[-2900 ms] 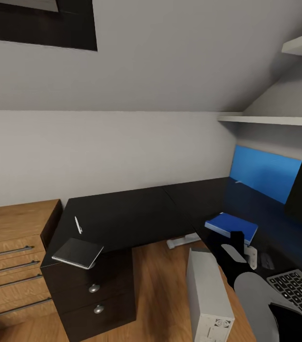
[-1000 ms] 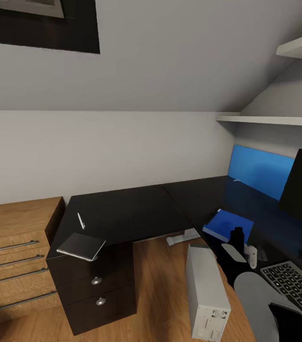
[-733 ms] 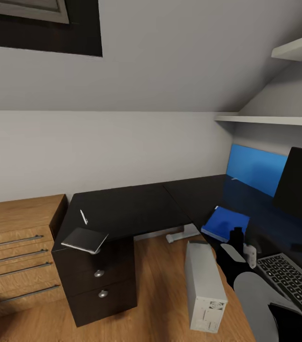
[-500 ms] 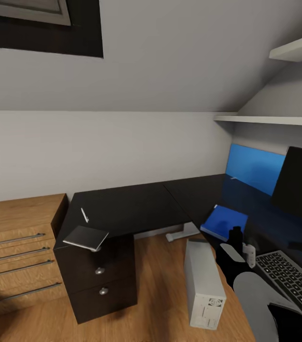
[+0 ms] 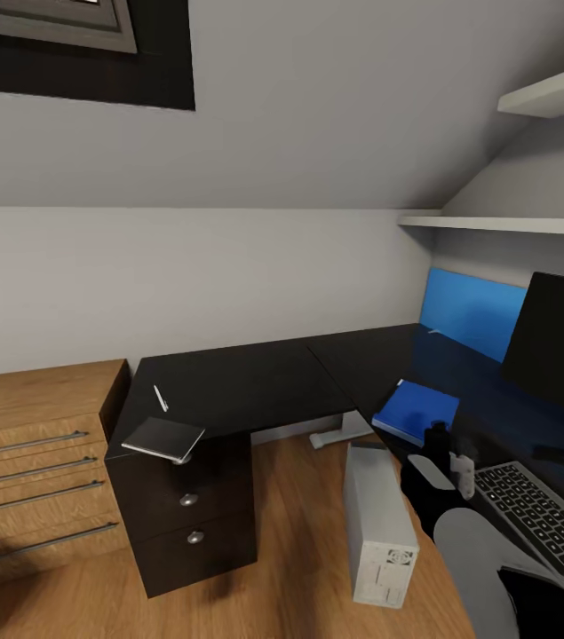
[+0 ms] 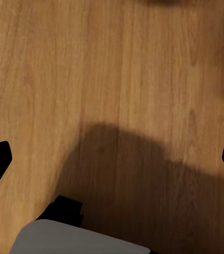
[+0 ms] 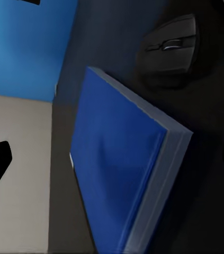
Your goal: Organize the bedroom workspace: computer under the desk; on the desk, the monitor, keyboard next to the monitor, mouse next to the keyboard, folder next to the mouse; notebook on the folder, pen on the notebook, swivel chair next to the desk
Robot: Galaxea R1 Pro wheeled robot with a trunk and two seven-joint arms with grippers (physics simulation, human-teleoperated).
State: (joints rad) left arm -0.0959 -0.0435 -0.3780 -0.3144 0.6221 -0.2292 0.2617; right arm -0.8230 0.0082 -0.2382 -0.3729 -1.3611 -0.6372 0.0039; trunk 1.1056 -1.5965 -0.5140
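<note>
Overhanging the desk [image 5: 255,390] corner, notebook [image 5: 163,438] (pen [image 5: 160,398] behind), both arms' fingers spread, empty.

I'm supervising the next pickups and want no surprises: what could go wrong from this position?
1. The notebook overhangs the desk corner above the drawers; a clumsy grasp might tip it onto the floor.
2. The pen is thin and lies flat, so it may slip or roll when pinched.
3. The right end effector sits close to the folder and mouse; moving the arm could nudge them.
</note>
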